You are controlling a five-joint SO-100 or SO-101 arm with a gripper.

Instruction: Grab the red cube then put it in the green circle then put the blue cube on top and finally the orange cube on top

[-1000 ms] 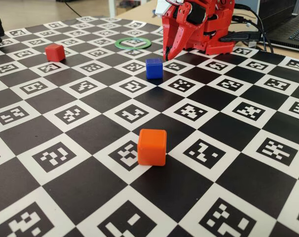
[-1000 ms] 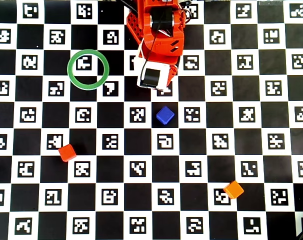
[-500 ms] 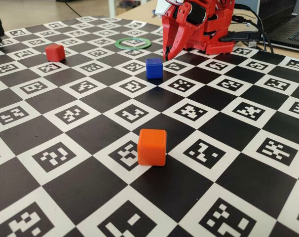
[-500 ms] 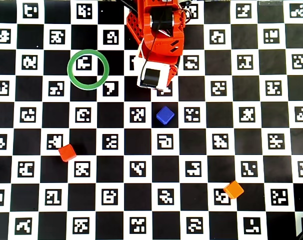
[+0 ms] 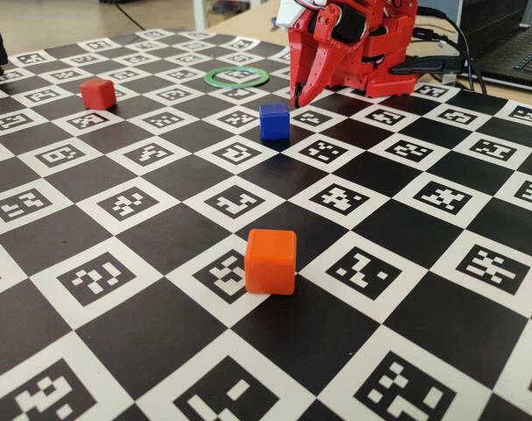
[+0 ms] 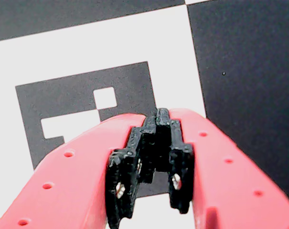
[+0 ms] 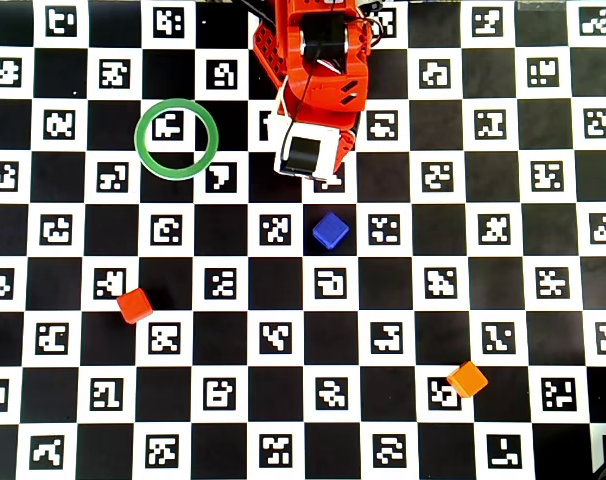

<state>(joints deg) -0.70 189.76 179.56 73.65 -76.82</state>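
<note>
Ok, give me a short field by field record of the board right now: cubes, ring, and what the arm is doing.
surface: checkered marker board
red cube: alone on the board, lower left of the ring in the overhead view
blue cube: just below the arm, untouched
orange cube: lower right in the overhead view, alone
ring: green circle, nothing inside
gripper: fingers shut, holding nothing, over a marker square
stack: not started

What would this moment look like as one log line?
tool: shut, empty | red cube: on mat | blue cube: on mat | orange cube: on mat | ring: empty
</note>
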